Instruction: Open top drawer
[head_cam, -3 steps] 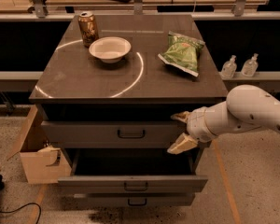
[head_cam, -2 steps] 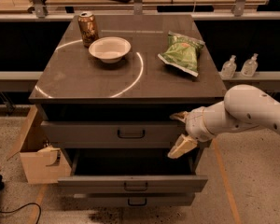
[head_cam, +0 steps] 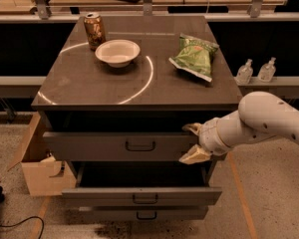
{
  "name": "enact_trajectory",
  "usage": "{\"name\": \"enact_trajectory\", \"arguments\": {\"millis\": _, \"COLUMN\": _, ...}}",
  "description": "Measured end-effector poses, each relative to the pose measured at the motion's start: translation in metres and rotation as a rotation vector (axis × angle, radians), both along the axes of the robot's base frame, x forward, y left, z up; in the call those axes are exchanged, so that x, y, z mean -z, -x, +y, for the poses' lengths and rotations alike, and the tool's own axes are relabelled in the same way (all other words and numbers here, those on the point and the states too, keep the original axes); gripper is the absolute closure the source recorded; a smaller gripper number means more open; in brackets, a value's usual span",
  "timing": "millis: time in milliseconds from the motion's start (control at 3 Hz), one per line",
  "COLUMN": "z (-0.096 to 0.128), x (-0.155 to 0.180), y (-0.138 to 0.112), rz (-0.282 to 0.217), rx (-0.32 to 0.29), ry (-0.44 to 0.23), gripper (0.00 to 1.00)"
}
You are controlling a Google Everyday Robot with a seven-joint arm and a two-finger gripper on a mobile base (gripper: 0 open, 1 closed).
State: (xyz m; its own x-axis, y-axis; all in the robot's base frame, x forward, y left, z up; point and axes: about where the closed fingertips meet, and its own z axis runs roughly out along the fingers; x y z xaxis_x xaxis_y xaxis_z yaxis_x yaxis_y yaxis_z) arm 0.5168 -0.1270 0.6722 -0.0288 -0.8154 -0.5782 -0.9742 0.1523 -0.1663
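Beneath the dark-grey worktop, our robot's cream gripper sits at the right end of the wide dark-grey top drawer, jaws spread, not clenched; we judge it placed to pull the barely-open front outward.

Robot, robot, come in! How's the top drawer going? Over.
Gripper open, at the right end of the top drawer front, away from its handle. Top drawer only slightly out. Nothing blocking it; drawer below sticks out further.
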Motion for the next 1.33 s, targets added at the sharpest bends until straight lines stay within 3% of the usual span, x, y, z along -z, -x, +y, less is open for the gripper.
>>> {"name": "enact_trajectory", "arguments": {"millis": 333, "z": -0.001, "x": -0.007, "y": 0.002, "rz": 0.005, "rx": -0.003, "ry": 0.005, "gripper": 0.83}}
{"name": "enact_trajectory", "arguments": {"millis": 667, "z": -0.001, "x": -0.012, "y": 0.002, "rz": 0.005, "rx": -0.003, "ry": 0.005, "gripper": 1.0}}
{"name": "enact_trajectory", "arguments": {"millis": 1000, "z": -0.001, "x": -0.012, "y": 0.002, "rz": 0.005, "rx": -0.003, "ry": 0.005, "gripper": 1.0}}
{"name": "enact_trajectory", "arguments": {"millis": 1333, "z": -0.004, "x": -0.019, "y": 0.019, "rz": 0.046, "rx": -0.027, "ry": 0.01, "gripper": 0.82}}
